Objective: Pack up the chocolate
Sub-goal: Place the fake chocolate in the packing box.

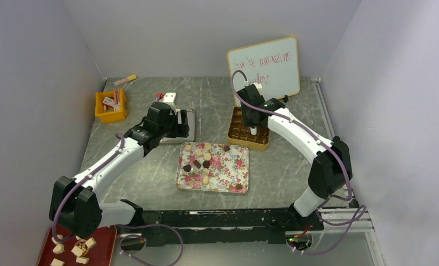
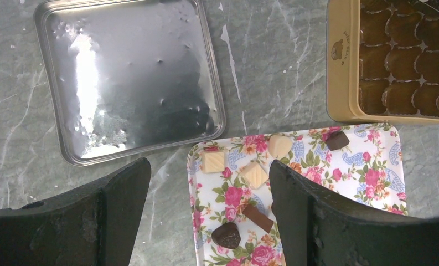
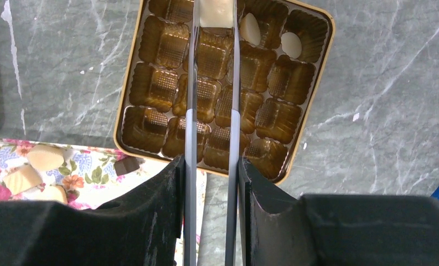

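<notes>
A cream-white chocolate (image 3: 216,12) is pinched at the tip of thin, clear-bladed tongs (image 3: 191,83). The right gripper (image 3: 211,166) clamps these tongs between its black fingers above the far row of a square gold box (image 2: 339,83). The box holds a glossy brown plastic insert (image 3: 156,83) of ribbed cups. Two cups near the far right corner each contain a smooth cream piece (image 3: 251,29); the other cups in view look empty.

More pieces, cream squares and dark brown lumps, lie loose on a flat floral tray (image 2: 366,166) just beside the box. The left gripper (image 2: 208,166) hangs over the tray's corner with its jaws spread wide, gripping nothing. Next to the tray lies a shiny, dented square metal lid (image 2: 128,77) on the grey marbled table (image 2: 272,66).
</notes>
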### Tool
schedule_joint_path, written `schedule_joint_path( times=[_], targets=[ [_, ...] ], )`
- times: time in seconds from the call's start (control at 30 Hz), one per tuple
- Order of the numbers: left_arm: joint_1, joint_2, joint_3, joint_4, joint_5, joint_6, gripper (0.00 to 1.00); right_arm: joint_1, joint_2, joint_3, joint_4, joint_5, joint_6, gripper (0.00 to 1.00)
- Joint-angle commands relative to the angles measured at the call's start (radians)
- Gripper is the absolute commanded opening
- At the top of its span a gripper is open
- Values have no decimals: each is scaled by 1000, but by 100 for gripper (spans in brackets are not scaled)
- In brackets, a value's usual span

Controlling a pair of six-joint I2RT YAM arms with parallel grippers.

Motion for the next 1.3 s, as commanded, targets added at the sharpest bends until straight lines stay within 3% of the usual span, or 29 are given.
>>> schedule_joint_path(
  times=[0.0,0.07,0.2,0.57,0.8,1.0,1.27],
  targets=[
    [-4,-22,8,6,12,26,83,-10,19,30,57,-2,-11,15],
    [-4,-24,6,5,11,29,83,-10,26,37,53,-4,-11,30],
    [-5,-24,6,9,14,30,83,-11,27,41,50,-2,-8,38],
    [-5,-20,9,17,23,24,83,-16,16,47,50,-2,-20,51],
    [-5,-10,18,21,26,22,83,-18,-27,51,63,-6,-33,39],
    [-5,-2,10,28,29,10,83,-18,-53,63,51,-16,-57,10],
    [-6,4,1,37,33,-3,83,-15,-91,68,33,-51,-72,10]
  ],
)
